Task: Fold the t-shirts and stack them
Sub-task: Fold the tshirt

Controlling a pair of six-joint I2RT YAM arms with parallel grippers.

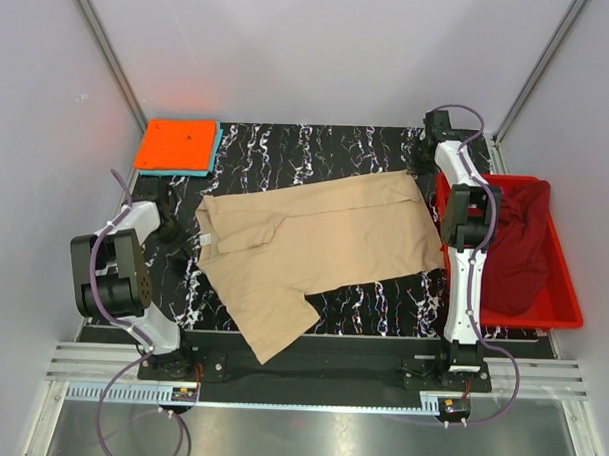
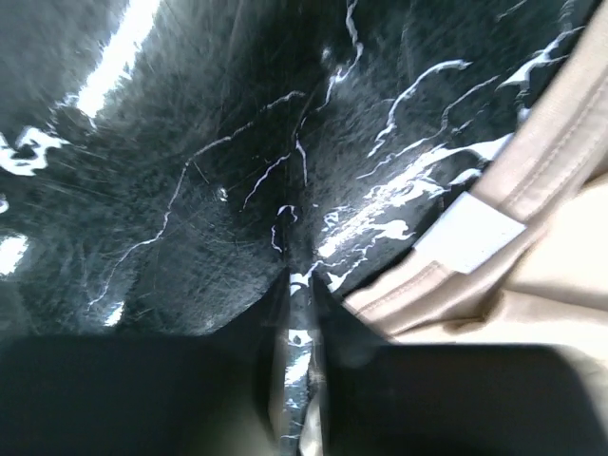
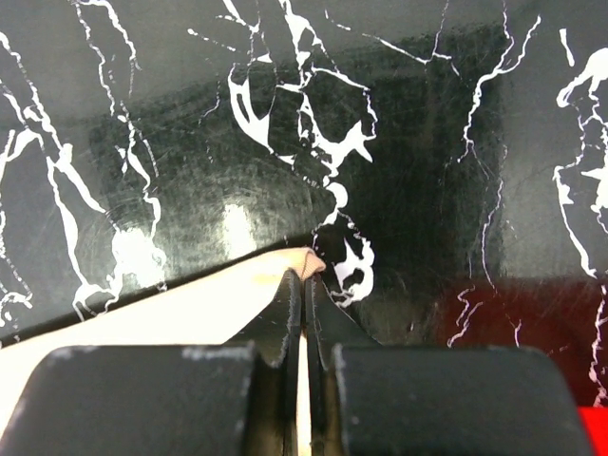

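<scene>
A large tan t-shirt (image 1: 314, 243) lies spread across the black marble table (image 1: 287, 147). My right gripper (image 1: 420, 169) is shut on its far right corner; in the right wrist view the tan cloth (image 3: 190, 309) bunches between the closed tips (image 3: 304, 275). My left gripper (image 1: 187, 246) sits low at the shirt's left side by the collar. In the left wrist view its jaws (image 2: 302, 281) stand a narrow slit apart over bare table, just left of the collar and its white label (image 2: 465, 233). An orange t-shirt (image 1: 177, 144) lies folded on a light blue one (image 1: 216, 150) at the far left.
A red plastic bin (image 1: 562, 315) stands at the right edge with a maroon t-shirt (image 1: 514, 245) heaped in it, right beside the right arm. One tan sleeve (image 1: 271, 337) hangs over the table's near edge. White walls enclose the table.
</scene>
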